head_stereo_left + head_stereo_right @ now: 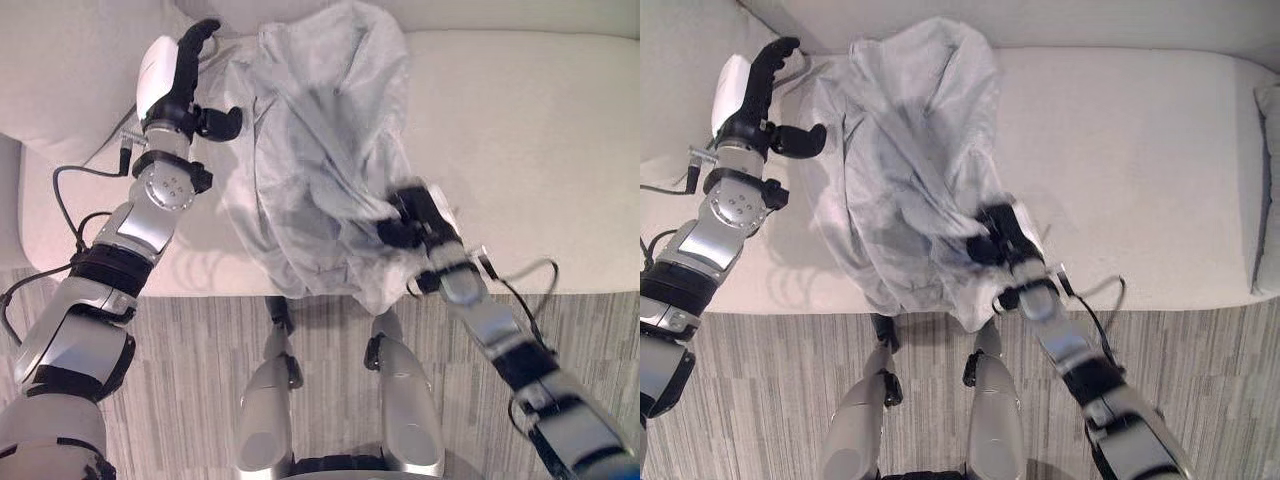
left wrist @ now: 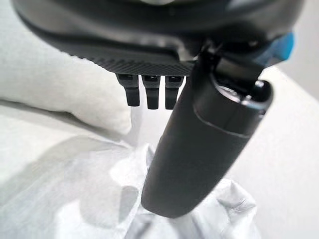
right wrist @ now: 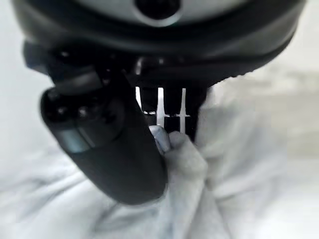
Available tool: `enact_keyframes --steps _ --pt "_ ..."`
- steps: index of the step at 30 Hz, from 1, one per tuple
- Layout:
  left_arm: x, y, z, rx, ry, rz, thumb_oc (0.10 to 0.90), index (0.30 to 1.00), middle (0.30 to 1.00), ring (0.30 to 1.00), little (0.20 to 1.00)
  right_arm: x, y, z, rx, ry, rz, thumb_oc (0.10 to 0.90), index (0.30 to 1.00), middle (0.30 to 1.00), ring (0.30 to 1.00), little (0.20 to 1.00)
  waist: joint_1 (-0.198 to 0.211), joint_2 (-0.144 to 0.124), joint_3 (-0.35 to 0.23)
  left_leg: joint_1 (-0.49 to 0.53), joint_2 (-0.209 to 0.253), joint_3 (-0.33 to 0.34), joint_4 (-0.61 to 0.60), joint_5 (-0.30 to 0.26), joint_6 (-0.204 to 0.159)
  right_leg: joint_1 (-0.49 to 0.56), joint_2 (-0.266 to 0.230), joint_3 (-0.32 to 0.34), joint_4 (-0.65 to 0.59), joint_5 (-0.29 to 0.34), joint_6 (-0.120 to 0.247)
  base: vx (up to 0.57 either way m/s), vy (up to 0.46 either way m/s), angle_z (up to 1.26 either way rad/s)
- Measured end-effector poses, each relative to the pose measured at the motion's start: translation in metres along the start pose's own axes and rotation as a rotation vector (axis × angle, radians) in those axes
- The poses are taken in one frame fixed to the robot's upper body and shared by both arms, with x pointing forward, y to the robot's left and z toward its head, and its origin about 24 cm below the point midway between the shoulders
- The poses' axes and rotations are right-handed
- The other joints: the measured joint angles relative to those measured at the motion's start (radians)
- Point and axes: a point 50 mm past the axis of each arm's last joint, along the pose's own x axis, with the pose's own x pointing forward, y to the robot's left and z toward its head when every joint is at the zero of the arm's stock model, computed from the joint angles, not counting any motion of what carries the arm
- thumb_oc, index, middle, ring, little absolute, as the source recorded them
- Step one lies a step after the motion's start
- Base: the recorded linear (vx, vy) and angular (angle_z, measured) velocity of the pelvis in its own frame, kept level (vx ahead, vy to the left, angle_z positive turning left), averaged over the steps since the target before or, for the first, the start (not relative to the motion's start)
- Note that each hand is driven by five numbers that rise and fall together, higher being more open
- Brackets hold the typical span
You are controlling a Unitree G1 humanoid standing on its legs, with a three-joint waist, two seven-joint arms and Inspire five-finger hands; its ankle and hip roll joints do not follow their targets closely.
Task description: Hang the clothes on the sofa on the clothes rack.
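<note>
A pale grey garment (image 1: 320, 150) lies crumpled on the white sofa (image 1: 520, 130), from the backrest down over the seat's front edge. My right hand (image 1: 412, 222) is at its lower right part, thumb (image 3: 114, 149) and fingers pinching a fold of the cloth (image 3: 182, 159). My left hand (image 1: 180, 85) hovers at the garment's upper left edge with its fingers fairly straight and thumb spread, holding nothing; the cloth (image 2: 99, 199) lies below its thumb (image 2: 199, 149).
A white sofa cushion (image 1: 70, 70) rises at the left behind my left hand. A grey cushion edge (image 1: 1268, 180) shows at the far right. Striped grey carpet (image 1: 200, 340) runs in front of the sofa.
</note>
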Motion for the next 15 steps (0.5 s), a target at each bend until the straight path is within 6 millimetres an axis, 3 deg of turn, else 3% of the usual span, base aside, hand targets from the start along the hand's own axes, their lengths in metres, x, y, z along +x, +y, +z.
enact_keyframes --steps 1,4,5,7,15 --pt "-0.001 -0.005 0.001 -0.012 0.000 -0.010 0.800 0.900 0.900 0.900 0.900 0.001 -0.012 -0.013 -0.003 0.060 -0.051 0.400 0.300 0.300 0.300 0.300 -0.008 -0.005 0.000 -0.002 -0.001 0.008 0.000 0.000 0.000 -0.008 0.000 0.008 0.000 0.002 0.003 0.02 -0.031 -0.19" --pt "-0.008 -0.017 -0.005 -0.027 0.022 -0.052 0.800 0.900 0.900 0.900 0.900 -0.004 -0.028 -0.017 0.029 0.058 -0.131 0.400 0.300 0.300 0.300 0.300 -0.029 -0.006 0.001 -0.002 0.002 0.032 -0.004 0.000 0.000 -0.026 0.006 0.033 0.000 0.000 0.009 0.00 -0.029 -0.24" --pt "-0.010 -0.023 -0.005 -0.038 0.031 -0.071 0.800 0.900 0.900 0.900 0.900 -0.005 -0.026 -0.014 0.032 0.036 -0.129 0.400 0.300 0.300 0.300 0.300 -0.055 -0.007 0.002 -0.004 0.005 0.043 -0.002 0.002 -0.002 -0.035 0.010 0.040 0.000 0.002 0.010 0.00 -0.045 -0.25" --pt "-0.011 -0.031 -0.005 -0.049 0.036 -0.099 0.800 0.900 0.900 0.900 0.900 -0.005 -0.022 -0.006 0.038 -0.007 -0.113 0.400 0.300 0.300 0.300 0.300 -0.071 -0.007 0.002 -0.006 0.005 0.052 -0.002 0.003 -0.002 -0.043 0.011 0.050 0.000 0.005 0.007 0.00 -0.020 -0.16" --pt "-0.005 -0.046 0.019 -0.071 -0.030 -0.156 0.800 0.900 0.900 0.900 0.900 0.001 -0.005 0.012 0.029 -0.067 -0.050 0.400 0.300 0.300 0.300 0.300 -0.077 -0.004 0.004 -0.018 0.003 0.082 0.000 -0.003 -0.004 -0.078 0.017 0.085 0.000 0.015 0.000 0.03 -0.016 -0.11"
